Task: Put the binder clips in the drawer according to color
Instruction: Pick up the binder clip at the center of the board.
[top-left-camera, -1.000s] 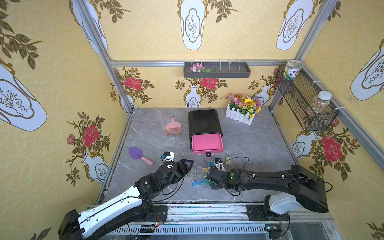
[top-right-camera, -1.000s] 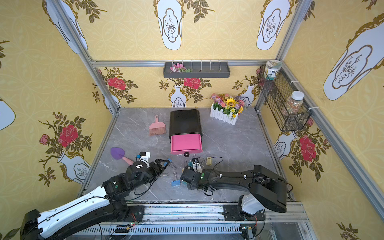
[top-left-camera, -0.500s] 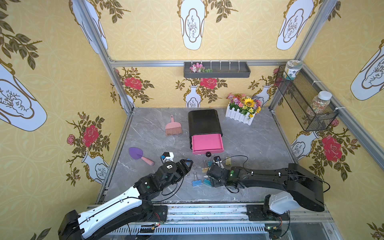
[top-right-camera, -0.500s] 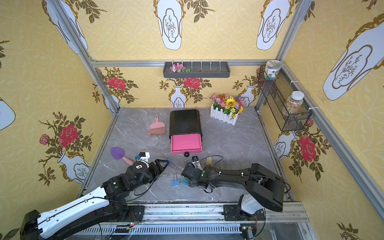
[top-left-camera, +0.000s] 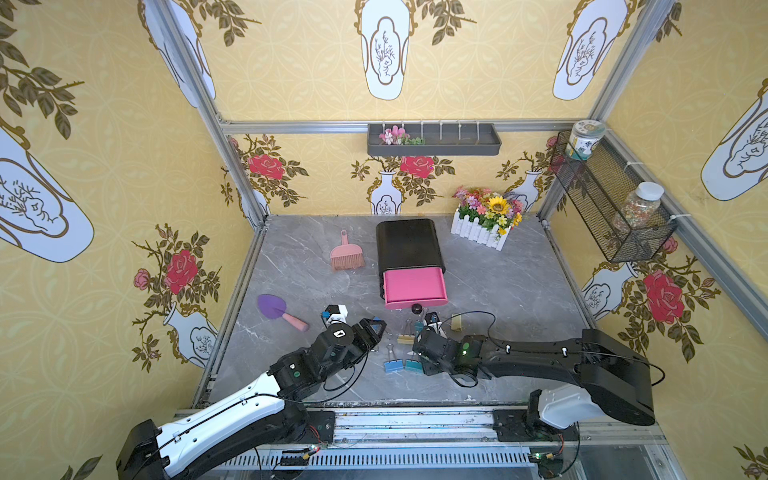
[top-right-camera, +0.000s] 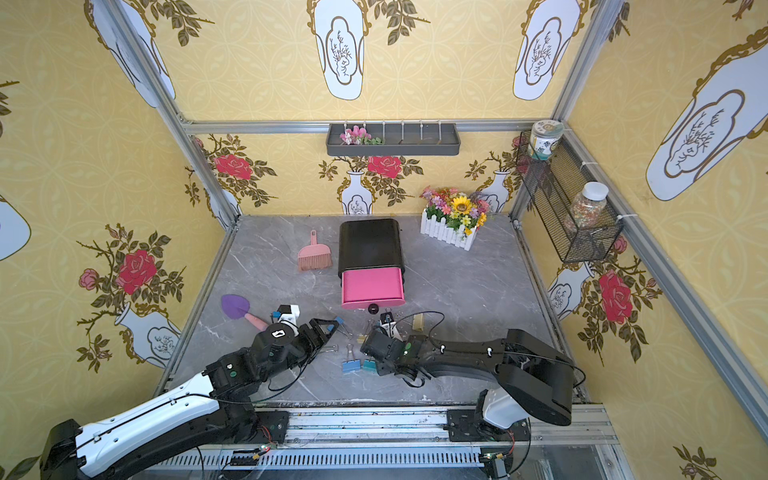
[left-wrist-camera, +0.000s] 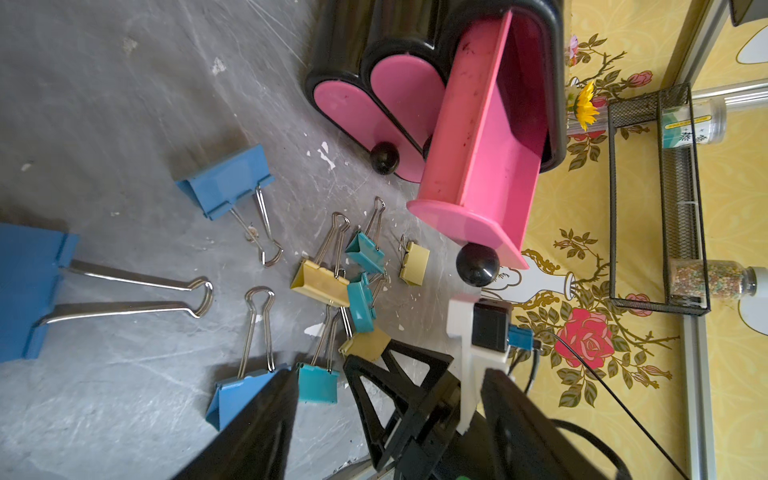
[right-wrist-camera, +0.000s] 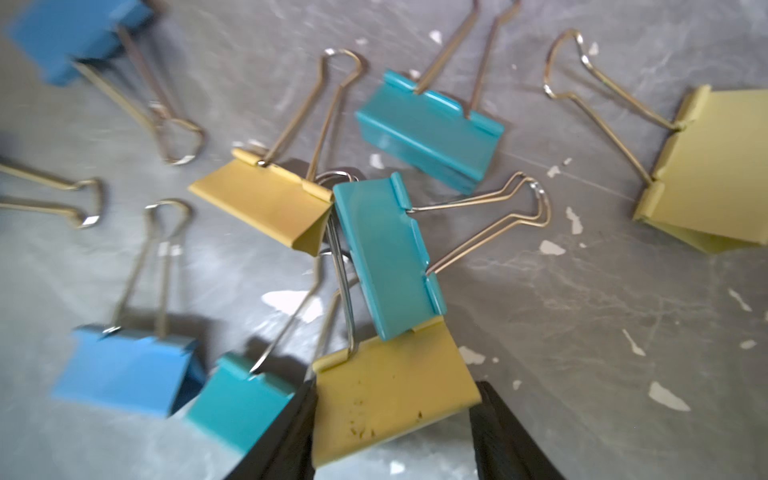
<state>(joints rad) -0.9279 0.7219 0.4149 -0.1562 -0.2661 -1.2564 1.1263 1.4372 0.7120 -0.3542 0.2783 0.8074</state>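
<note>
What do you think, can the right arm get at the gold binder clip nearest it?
Probably yes: its jaws flank the gold clip; a teal clip touching it might shift.

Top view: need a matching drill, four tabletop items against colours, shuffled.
Things:
1. scoop blade
2. cabinet shell
3. open drawer
4. picket planter

Colours:
A. white
B. pink
C. purple
D. black

Pairs: 1-C; 2-D; 3-B; 4-A
</note>
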